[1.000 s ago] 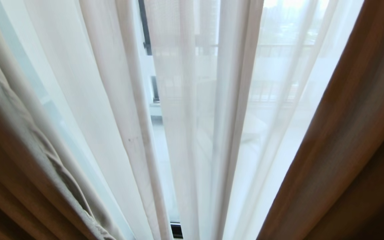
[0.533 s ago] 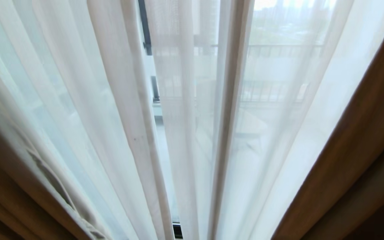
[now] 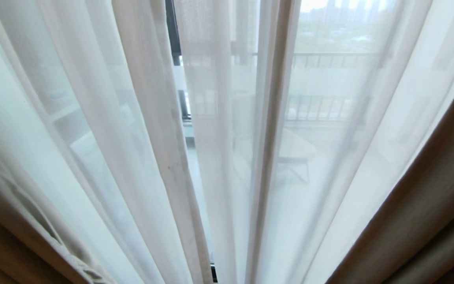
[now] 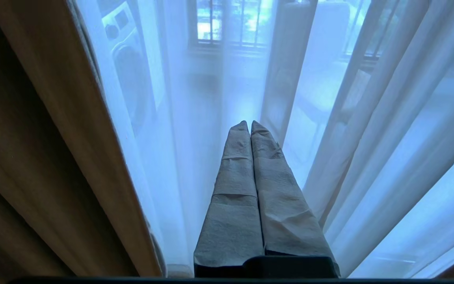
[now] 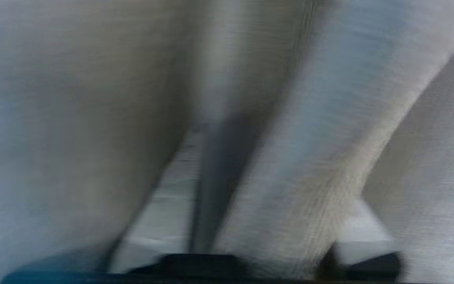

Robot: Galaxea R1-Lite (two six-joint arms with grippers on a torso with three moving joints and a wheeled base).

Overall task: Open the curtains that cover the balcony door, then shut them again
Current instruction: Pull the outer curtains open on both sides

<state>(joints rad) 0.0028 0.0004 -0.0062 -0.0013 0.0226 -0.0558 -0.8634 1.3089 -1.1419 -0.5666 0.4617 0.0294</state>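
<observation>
1. The thin white see-through sheer curtains fill the middle of the head view, hanging in long pleats. The heavy cream-beige woven drapes sit pulled aside at 4 o'clock and 8 o'clock.
2. Behind the sheer, at 12 o'clock, a strip of the black-framed glass balcony door shows, and a slim gap in the sheer runs down from it towards 6 o'clock. A balcony railing shows faintly at 1 o'clock.
3. The left gripper has its cloth-wrapped fingers pressed together on nothing, pointing at the sheer with the beige drape at 9 o'clock in its own camera.
4. The right gripper is not seen in the head view. Its wrist camera is smothered in blurred pale woven curtain fabric, and its fingers are spread, not pinching cloth.
5. My reading: the heavy layer is open and is still the layer being worked.
6. To do it well, take hold of a full pleat at the heavy drape's edge, not a single thin fold, and pull sideways along the rail line, not downward, so the fabric slides without snagging or straining.
</observation>
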